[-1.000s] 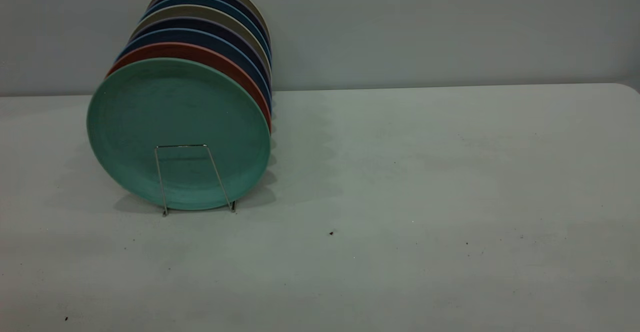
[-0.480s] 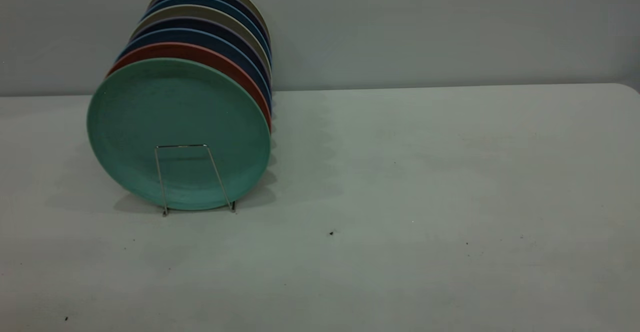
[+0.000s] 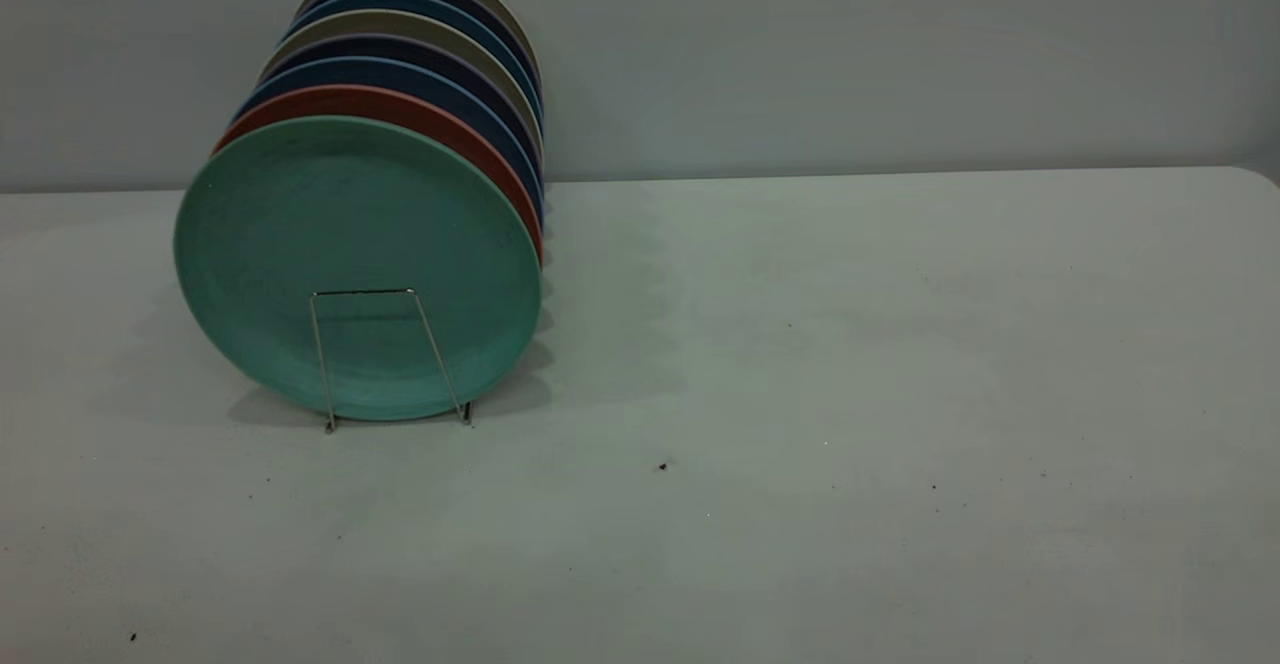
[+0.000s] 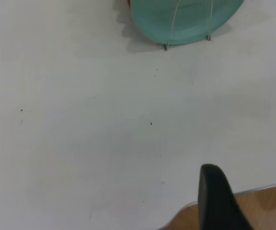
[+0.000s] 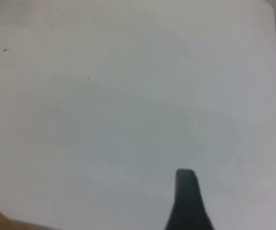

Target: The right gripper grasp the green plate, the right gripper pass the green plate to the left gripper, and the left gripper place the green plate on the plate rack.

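The green plate [image 3: 350,224] stands upright in the front slot of the plate rack [image 3: 365,292], behind its front wire loop, at the table's left. It also shows in the left wrist view [image 4: 190,28] with the rack's wires [image 4: 172,24] across it. My left gripper [image 4: 250,201] is open and empty, far from the plate, over the table's near edge. My right gripper [image 5: 188,201] shows only as one dark part over bare table, holding nothing that I can see. Neither gripper shows in the exterior view.
Behind the green plate a salmon-pink plate [image 3: 440,129], dark blue plates [image 3: 420,79] and grey-beige plates [image 3: 440,29] stand in the rack. The white table [image 3: 850,394] stretches to the right. A wall rises behind it.
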